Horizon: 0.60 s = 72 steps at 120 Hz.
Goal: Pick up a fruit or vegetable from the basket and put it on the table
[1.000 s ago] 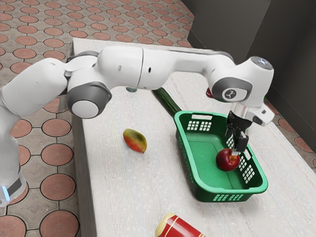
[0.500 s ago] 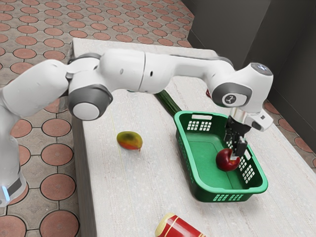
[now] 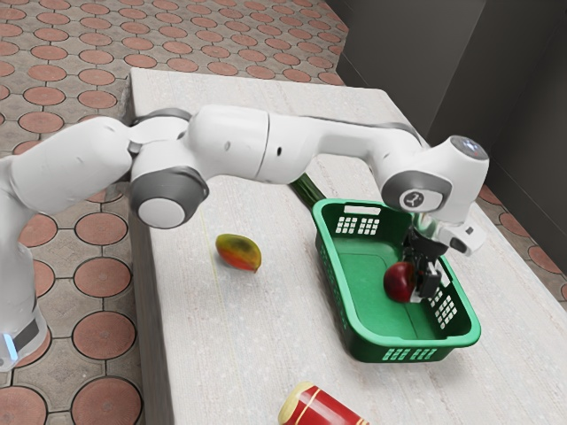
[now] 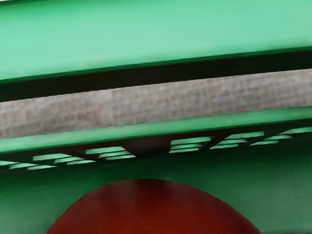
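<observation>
Leftmost, the white Franka arm [image 3: 226, 146] reaches in over the pale table [image 3: 182, 310], the surface where the chosen fruit should end up. Next comes a mango [image 3: 238, 252], yellow-green blushing to red, lying on the tabletop well apart from the basket; it is not the piece to fetch, since it is out already. Farther right, a red can with gold bands [image 3: 326, 409] lies on its side at the exterior view's lower edge, while a dark green cucumber [image 3: 307, 188] points toward the far corner of the green plastic basket [image 3: 330, 276]. Inside that basket, toward its right-hand side in the exterior view, is the red apple [image 3: 398, 282], the likely target. I expect it to be firm and fairly light, with a smooth, rounded skin that could roll or slip; it should bruise rather than crush, so a moderate squeeze across its widest part, centred on both sides, looks best. Just right of it, the black gripper [image 3: 424, 282] reaches down close against the apple; whether its jaws are spread, pressed together or pinching the fruit, I cannot tell. Securing the apple seems the step in hand. Rightmost, the basket's slotted wall stands near, so an off-centre hold could nudge the fruit away or knock the rim on lifting.
</observation>
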{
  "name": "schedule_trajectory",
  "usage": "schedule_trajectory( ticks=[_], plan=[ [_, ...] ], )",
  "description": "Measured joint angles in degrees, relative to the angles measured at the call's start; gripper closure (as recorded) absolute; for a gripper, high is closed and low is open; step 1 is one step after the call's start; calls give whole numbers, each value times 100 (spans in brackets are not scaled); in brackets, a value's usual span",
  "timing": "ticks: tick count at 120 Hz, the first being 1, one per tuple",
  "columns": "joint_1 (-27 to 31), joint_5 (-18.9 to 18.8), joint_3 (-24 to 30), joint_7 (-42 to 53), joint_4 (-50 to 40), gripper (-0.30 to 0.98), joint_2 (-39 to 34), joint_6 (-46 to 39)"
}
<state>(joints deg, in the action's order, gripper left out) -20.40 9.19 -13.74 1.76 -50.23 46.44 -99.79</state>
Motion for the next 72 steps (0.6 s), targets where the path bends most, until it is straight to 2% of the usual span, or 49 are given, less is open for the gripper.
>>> schedule_trajectory(
  ticks=[15, 25, 41, 46, 55, 72],
  plan=[
    [10, -31, 1, -12, 3, 34, -11, -12],
    [-6, -105, -16, -36, -7, 56, -71, -19],
    [-36, -302, -33, -107, -26, 79, -212, -10],
    [-48, -363, -40, -133, -44, 77, -303, -2],
    [-123, -416, -56, -168, -125, 61, -544, 17],
    [-493, -328, -180, -176, -325, 39, -1034, 67]
  ],
)
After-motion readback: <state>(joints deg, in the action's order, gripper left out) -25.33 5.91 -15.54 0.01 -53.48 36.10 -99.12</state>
